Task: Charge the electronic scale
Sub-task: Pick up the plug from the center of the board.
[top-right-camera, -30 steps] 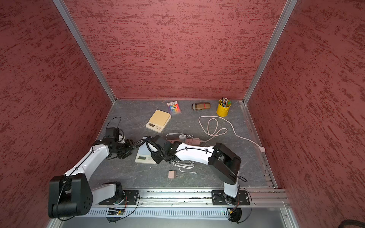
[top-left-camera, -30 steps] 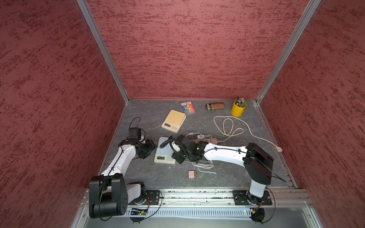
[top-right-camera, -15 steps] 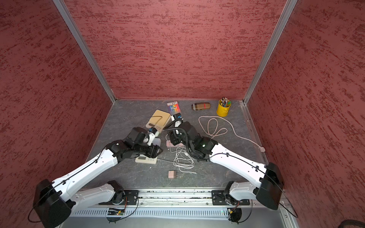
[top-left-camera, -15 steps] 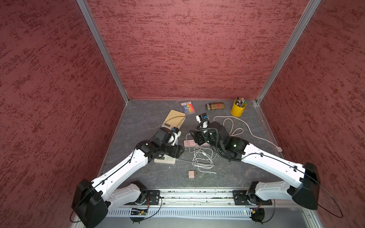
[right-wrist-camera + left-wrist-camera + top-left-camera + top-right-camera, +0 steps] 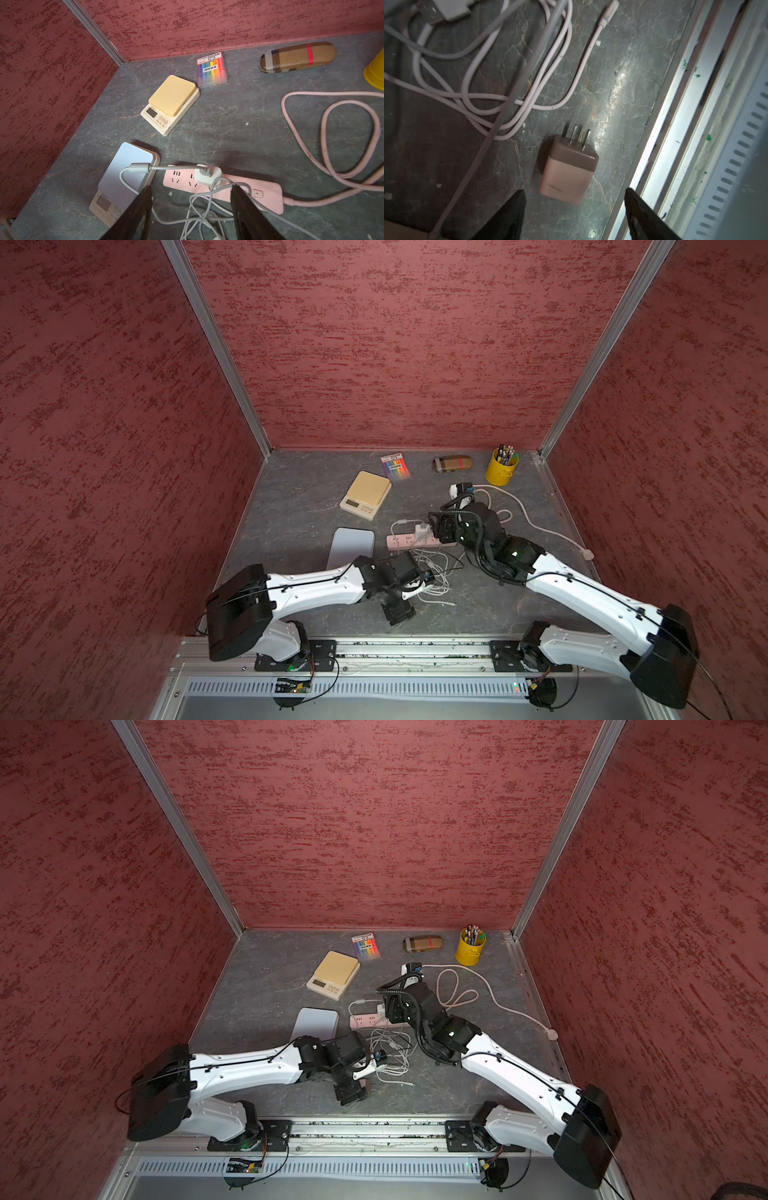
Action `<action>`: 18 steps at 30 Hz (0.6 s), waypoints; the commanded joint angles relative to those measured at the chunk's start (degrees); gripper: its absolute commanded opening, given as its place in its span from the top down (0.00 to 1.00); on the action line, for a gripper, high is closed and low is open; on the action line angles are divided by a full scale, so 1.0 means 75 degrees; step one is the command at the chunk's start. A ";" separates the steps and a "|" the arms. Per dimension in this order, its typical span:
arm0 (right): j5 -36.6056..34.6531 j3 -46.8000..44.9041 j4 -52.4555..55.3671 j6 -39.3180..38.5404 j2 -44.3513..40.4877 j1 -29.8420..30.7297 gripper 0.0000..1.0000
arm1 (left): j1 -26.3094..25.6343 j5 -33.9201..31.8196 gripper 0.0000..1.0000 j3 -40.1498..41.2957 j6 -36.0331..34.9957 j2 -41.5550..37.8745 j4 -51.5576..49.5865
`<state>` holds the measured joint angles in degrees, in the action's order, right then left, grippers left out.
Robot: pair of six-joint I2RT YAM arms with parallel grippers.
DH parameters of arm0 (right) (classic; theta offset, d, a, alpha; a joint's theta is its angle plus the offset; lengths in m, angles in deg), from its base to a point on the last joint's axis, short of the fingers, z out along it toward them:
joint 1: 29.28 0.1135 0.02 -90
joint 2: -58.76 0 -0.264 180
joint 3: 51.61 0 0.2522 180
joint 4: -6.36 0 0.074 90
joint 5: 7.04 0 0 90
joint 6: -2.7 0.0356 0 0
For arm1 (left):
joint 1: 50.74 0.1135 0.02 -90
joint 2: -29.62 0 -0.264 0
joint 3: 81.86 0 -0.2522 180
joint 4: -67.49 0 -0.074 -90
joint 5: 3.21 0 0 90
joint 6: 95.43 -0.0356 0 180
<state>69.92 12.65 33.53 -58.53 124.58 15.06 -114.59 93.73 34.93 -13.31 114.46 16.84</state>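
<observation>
Right tool [image 5: 191,188] spread, pale-blue-topped scale [image 5: 124,174], cream base, grey display

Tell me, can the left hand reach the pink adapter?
Probably yes: the left hand is open, the pink adapter lies just ahead of it, and the white cable lies beside, not over it.

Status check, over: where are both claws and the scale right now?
Both claws open: left claw over loose pink adapter, right claw empty over power strip. Strip holds white charger; silver scale sits beside it. Loose tangled cables between arms.
</observation>
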 commanded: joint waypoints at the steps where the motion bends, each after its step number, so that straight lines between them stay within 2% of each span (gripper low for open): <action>1: 0.0311 0.0028 -0.0184 0.0346 0.0099 -0.0052 0.36 | 0.0062 -0.0213 0.24 -0.0380 -0.0261 0.0448 -0.0230; 6: 0.0327 -0.0122 -0.0233 0.0370 0.0118 -0.0119 0.35 | 0.0154 -0.0323 0.24 -0.0574 -0.0646 0.0951 -0.0314; 18: 0.0238 -0.0427 -0.0032 0.0708 -0.0367 -0.0640 0.33 | 0.0278 0.0235 0.46 -0.0438 -0.1176 0.1070 -0.0389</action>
<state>71.67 10.11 33.33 -55.73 123.46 11.56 -112.45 93.73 31.17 -20.20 122.81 14.48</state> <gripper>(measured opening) 0.668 0.548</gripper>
